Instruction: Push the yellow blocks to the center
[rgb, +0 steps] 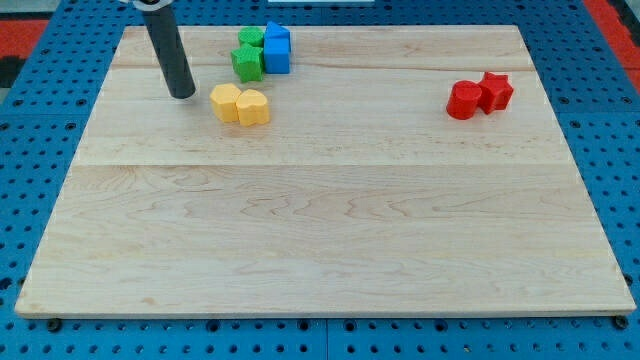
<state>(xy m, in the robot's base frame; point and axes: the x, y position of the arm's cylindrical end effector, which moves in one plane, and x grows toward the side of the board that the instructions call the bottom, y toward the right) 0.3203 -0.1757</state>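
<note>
my tip (183, 95) | just left of yellow blocks (240, 105) (apart)

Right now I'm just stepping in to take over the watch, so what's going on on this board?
A robot arm's rod is working on the two yellow blocks, which sit together near the view's top left. My tip rests just left of them, apparently not touching. Green blocks and blue blocks cluster just above; two red blocks lie at the right. The yellow pair is not yet at the center.
</note>
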